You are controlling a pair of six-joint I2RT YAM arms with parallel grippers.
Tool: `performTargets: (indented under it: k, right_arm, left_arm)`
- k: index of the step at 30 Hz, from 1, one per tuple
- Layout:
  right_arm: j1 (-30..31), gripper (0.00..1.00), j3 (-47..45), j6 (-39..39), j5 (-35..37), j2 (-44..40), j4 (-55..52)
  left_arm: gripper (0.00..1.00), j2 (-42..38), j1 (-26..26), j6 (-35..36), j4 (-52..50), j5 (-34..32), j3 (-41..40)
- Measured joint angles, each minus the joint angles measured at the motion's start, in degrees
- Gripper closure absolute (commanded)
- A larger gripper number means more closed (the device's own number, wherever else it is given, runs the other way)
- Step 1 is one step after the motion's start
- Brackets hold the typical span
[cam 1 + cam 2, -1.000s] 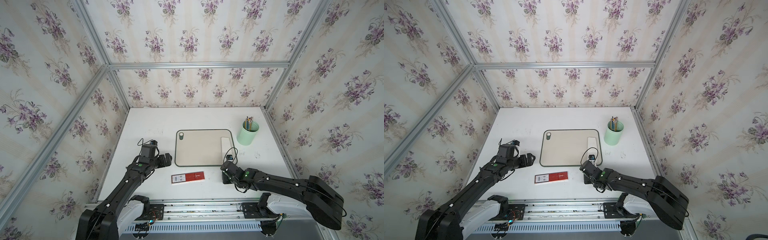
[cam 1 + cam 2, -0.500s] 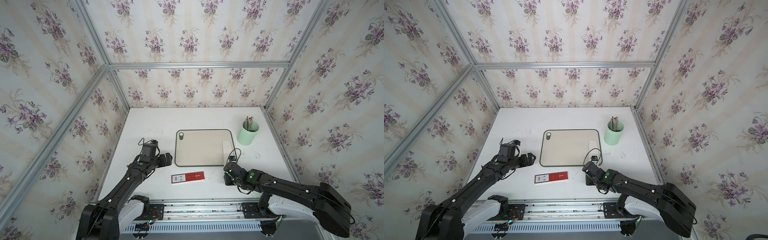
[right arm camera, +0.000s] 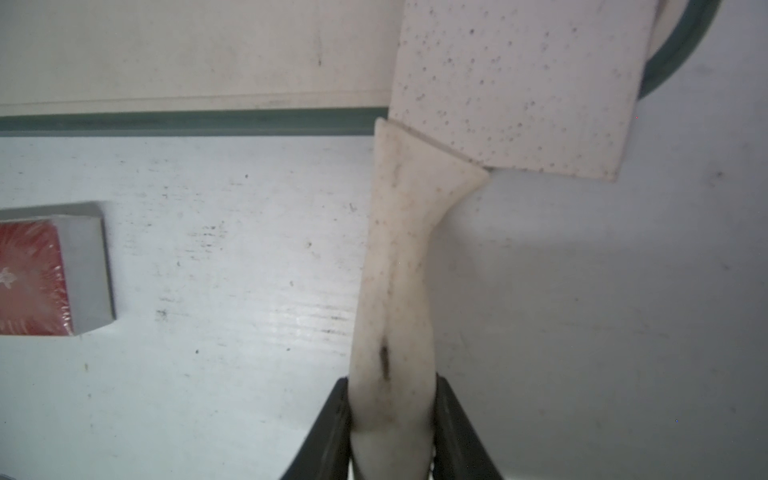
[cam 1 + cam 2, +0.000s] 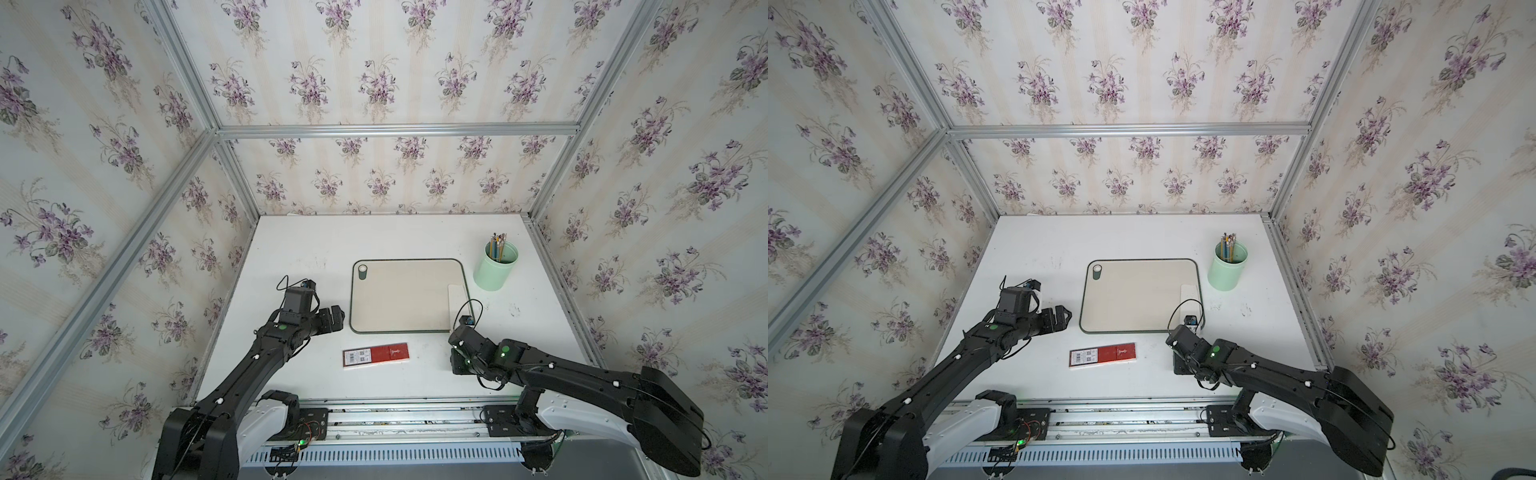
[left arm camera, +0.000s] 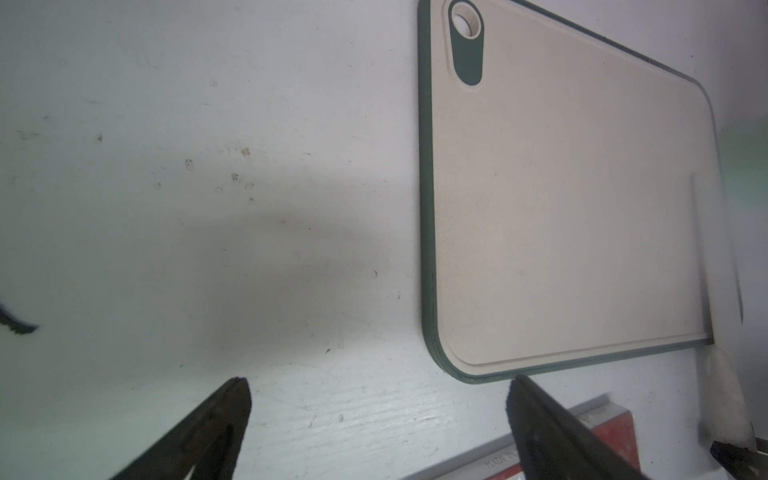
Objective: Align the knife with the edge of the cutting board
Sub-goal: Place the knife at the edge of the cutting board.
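The beige cutting board with its dark green rim lies in the middle of the table. The off-white knife has its blade along the board's right edge, over the near right corner. Its pale handle sticks out past the board's front edge above the table. My right gripper is shut on the end of the handle. My left gripper stands open just left of the board's near left corner, with nothing between its fingers.
A flat red box with a barcode label lies in front of the board, between the two grippers. A mint green cup holding pencils stands right of the board's far right corner. Walls close in the table on three sides.
My right gripper has drawn back slightly toward the table's front with the knife handle in it, and its arm has shifted. The left arm has not moved.
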Motion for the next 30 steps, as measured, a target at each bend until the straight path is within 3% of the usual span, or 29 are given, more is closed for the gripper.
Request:
performTargets:
  k: [30]
  right_arm:
    - [1.3, 0.99, 0.7, 1.3, 0.4, 0.0, -3.0]
  left_arm:
    - [0.00, 0.5, 0.0, 0.0, 0.2, 0.0, 0.0]
